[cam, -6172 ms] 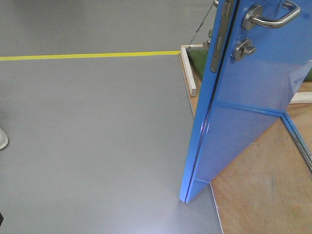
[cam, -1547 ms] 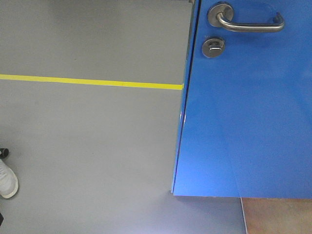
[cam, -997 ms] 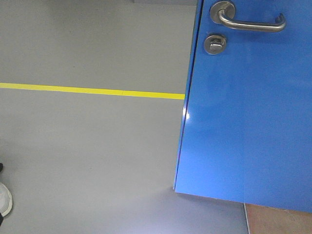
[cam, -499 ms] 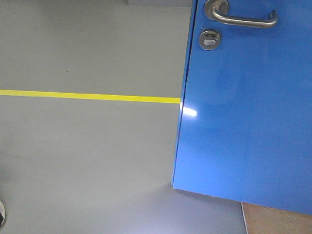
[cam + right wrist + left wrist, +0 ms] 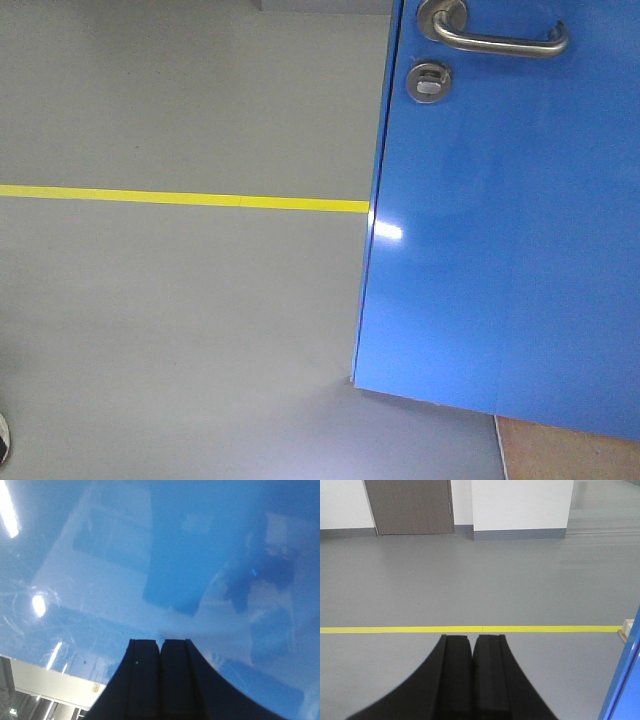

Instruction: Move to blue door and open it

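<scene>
The blue door fills the right half of the front view, its free edge toward the left. Its silver lever handle and the round lock sit at the top. A sliver of the door shows at the right edge of the left wrist view. The door's glossy face fills the right wrist view. My right gripper is shut and empty, tips close against the door face. My left gripper is shut and empty, pointing over open floor to the left of the door.
A yellow tape line runs across the grey floor and shows in the left wrist view. A wooden base lies under the door's bottom right. A white wall and a brown door stand far ahead.
Over six seconds the door swung from edge-on to nearly facing the front view. In the last half second almost nothing moved; a shoe at the bottom left is still in view.
</scene>
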Controlling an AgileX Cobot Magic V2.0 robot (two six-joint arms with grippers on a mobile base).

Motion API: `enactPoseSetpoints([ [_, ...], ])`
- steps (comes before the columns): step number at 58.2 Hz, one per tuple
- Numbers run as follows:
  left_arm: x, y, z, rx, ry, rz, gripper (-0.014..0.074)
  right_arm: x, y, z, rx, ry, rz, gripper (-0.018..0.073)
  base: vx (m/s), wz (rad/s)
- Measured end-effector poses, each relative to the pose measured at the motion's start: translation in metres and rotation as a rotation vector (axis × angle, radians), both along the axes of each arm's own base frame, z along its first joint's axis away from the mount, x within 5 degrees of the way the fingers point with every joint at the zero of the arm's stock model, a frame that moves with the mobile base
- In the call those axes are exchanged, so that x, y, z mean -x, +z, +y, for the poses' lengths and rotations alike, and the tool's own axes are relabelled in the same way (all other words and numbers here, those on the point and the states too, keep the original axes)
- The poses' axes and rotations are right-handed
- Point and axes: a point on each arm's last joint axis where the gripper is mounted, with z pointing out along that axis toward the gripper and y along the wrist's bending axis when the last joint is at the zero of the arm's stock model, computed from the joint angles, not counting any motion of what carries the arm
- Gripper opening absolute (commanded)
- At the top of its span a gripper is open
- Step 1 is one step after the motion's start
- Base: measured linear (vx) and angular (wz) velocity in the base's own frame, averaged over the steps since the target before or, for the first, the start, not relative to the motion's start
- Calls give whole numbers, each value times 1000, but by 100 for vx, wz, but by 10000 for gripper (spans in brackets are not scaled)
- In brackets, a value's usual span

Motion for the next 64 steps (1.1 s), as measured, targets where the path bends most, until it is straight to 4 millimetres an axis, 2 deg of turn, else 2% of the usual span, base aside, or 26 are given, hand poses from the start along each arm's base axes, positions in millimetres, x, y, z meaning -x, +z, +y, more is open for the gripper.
enactPoseSetpoints([
  [30, 0, 0, 0, 0, 0, 0, 73, 1, 0, 1, 3, 7, 2, 12, 0, 0],
  [41, 0, 0, 0, 0, 0, 0, 73, 2, 1, -2, 54, -25, -14, 12, 0, 0],
  [45, 0, 0, 0, 0, 0, 0, 73, 6, 4, -3, 160, -45, -37, 12, 0, 0],
  [52, 0, 0, 0, 0, 0, 0, 73, 25, 17, 2, 466, -68, -102, 12, 0, 0],
  [58, 0, 0, 0, 0, 0, 0, 73, 60, 36, 13, 776, -60, -161, 12, 0, 0],
  [64, 0, 0, 0, 0, 0, 0, 73, 98, 41, 20, 982, -49, -183, 12, 0, 0],
])
